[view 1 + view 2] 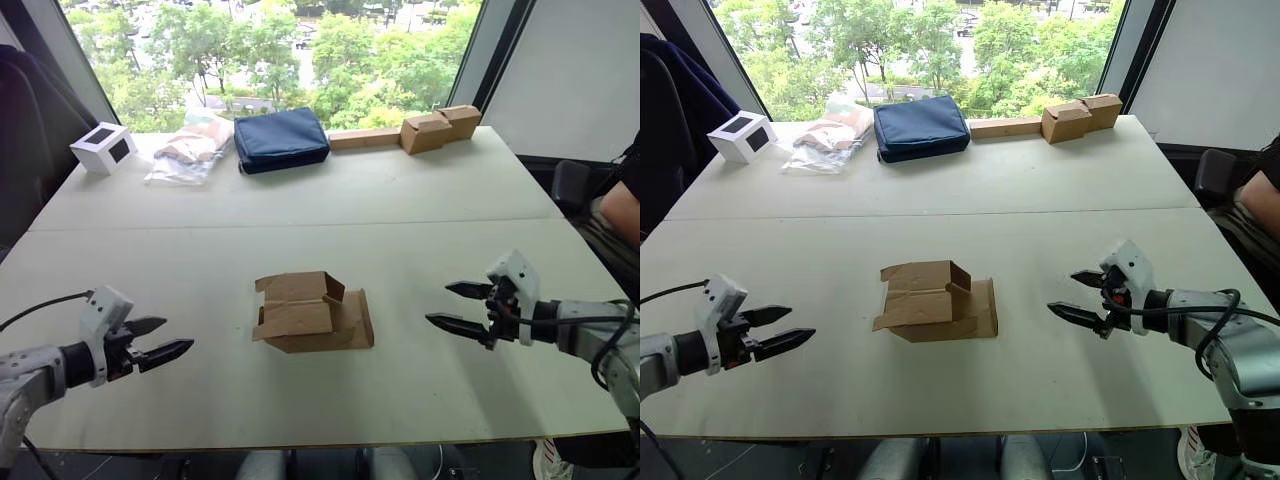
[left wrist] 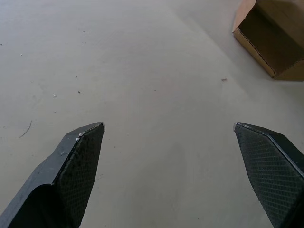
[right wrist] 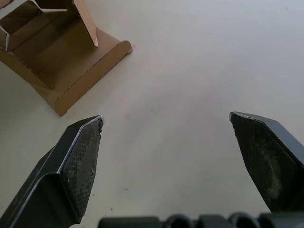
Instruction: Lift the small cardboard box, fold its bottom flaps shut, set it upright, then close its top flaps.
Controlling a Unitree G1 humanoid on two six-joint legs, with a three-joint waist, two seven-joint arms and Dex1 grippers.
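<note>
The box (image 1: 314, 312) lies on its side mid-bench (image 1: 400, 200), flaps splayed, interior empty. The left end effector (image 1: 160, 340) and right end effector (image 1: 458, 305) hover low on either side, well apart from it, fingers spread wide, pointing inward. A blue bag (image 1: 280, 139) sits far behind.

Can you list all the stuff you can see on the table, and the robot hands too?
small cardboard box: one, brown, lying on its side mid-table, flaps open
white cube box: one, white with black window, far left corner
plastic bag: one, clear, beside the white cube box
pouch: one, dark blue, far middle
tan cardboard boxes: pale tan, far right, long strip attached
table: one, off-white
person's arm: one, right edge
left gripper: one, black jaws open, left of box
right gripper: one, black jaws open, right of box
</note>
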